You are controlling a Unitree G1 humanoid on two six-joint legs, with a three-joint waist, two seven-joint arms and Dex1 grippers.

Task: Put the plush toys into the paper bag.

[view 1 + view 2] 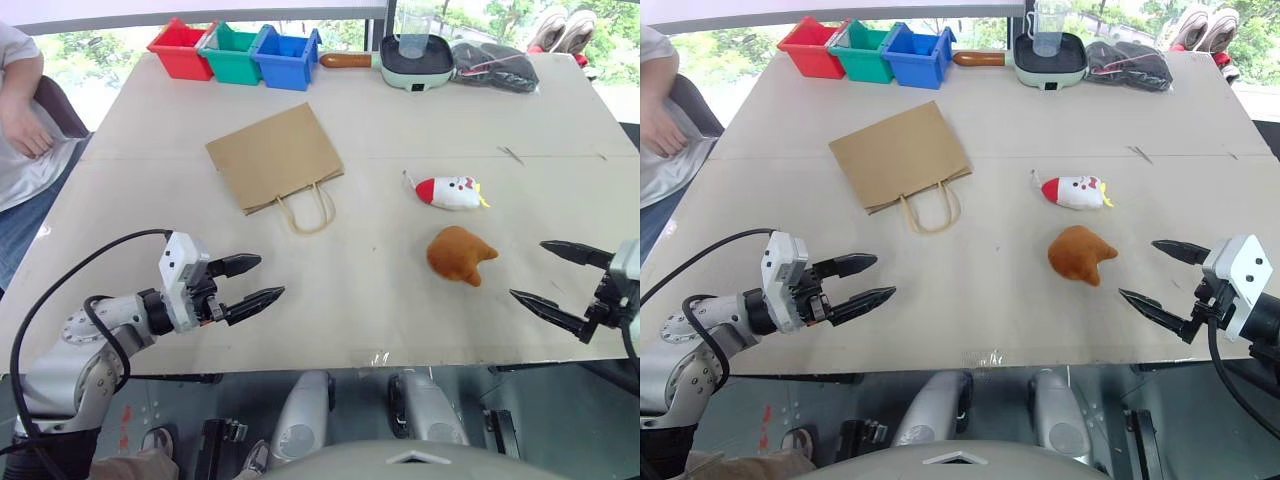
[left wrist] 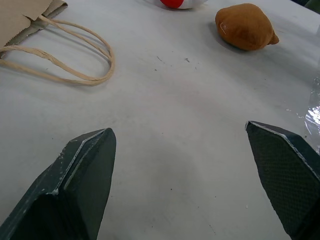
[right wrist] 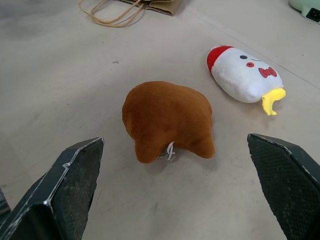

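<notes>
The brown paper bag [image 1: 274, 156] lies flat on the table's middle, its two loop handles [image 1: 307, 209] pointing toward me. Right of it rests the white chicken plush [image 1: 450, 192] with a red head end. Just nearer to me sits the orange-brown drumstick plush [image 1: 460, 254]. My left gripper [image 1: 260, 280] hovers open over the near left part of the table, short of the bag's handles. My right gripper [image 1: 540, 272] is open at the near right, a short way right of the drumstick plush [image 3: 167, 120], which lies straight ahead of its fingers with the chicken [image 3: 244, 75] beyond.
Red [image 1: 181, 48], green [image 1: 231, 54] and blue [image 1: 285, 58] bins line the far edge, with a small green electric pan [image 1: 416, 59] and a dark pouch [image 1: 494, 66] to their right. A seated person [image 1: 20, 130] is at the table's left side.
</notes>
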